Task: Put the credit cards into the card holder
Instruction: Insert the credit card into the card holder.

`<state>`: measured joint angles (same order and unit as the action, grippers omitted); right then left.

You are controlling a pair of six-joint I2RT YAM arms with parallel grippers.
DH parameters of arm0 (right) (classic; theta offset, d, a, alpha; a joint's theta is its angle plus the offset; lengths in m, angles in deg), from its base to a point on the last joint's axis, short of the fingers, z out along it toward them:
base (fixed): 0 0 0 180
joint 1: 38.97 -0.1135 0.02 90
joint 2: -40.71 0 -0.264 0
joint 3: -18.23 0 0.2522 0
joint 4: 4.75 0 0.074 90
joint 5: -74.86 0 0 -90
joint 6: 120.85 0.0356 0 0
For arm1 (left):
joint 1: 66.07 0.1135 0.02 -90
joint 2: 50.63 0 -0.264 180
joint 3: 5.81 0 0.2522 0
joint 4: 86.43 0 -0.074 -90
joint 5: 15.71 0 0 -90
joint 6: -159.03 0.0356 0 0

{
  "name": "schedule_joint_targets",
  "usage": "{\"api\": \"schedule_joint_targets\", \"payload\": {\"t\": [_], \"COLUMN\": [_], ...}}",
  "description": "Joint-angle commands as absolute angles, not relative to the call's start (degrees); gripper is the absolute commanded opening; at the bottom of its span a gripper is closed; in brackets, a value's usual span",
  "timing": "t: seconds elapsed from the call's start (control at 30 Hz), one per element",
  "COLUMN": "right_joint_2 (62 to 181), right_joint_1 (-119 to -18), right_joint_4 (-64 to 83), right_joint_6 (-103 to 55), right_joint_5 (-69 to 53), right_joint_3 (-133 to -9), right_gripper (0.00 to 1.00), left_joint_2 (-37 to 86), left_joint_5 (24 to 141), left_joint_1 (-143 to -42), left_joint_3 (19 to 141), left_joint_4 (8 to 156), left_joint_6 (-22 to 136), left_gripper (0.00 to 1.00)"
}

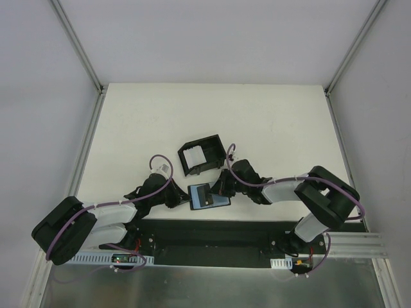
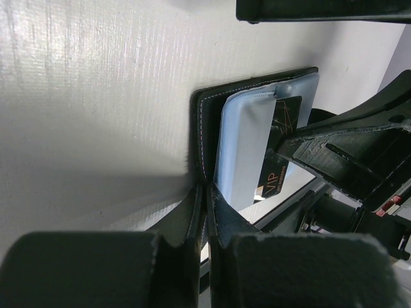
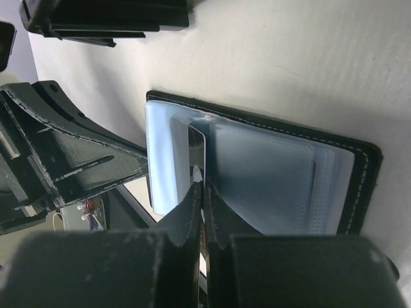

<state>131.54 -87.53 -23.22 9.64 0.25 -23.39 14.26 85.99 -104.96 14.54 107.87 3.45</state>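
Black fingers of the left hand (image 2: 205, 192) are pinched shut on the left edge of the card holder (image 1: 207, 197). It lies folded open on the white counter (image 1: 276, 128) near the front edge, with its bluish sleeves facing up. Just behind it stands an open-topped black box (image 1: 216, 145) with pale credit cards (image 1: 192, 156) inside. From the right, the right hand (image 3: 203, 189) is clamped on one card (image 3: 196, 151), whose far end is at a sleeve's mouth.
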Motion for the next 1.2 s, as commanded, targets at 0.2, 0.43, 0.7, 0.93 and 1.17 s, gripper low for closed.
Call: {"api": "schedule_joint_targets", "payload": {"t": [0.2, 0.43, 0.7, 0.93, 1.17], "right_joint_2": [130.2, 128.3, 131.7, 133.1, 134.0], "right_joint_1": [-88.6, -88.6, -89.9, -91.5, -93.2], "right_joint_4": [-6.6, -1.4, -2.2, -3.2, -2.9], "right_joint_6": [1.3, -0.8, -0.4, 0.5, 0.5], "right_joint_5": [-3.4, -5.5, -2.3, -1.1, 0.1], "right_joint_3": [-30.1, -31.5, -33.8, -36.2, -38.4], "right_gripper": [0.17, 0.36, 0.36, 0.33, 0.24], "left_joint_2": [15.0, 14.9, 14.9, 14.9, 15.1], "left_joint_5": [85.7, 85.6, 85.6, 85.6, 85.7], "left_joint_1": [-104.7, -104.7, -104.7, -104.7, -104.7], "left_joint_3": [13.7, 13.6, 13.7, 13.7, 14.2], "left_joint_4": [104.4, 104.4, 104.3, 104.3, 104.4], "left_joint_6": [4.2, 4.2, 4.2, 4.1, 4.3], "left_gripper": [0.0, 0.0, 0.0, 0.0, 0.0]}}
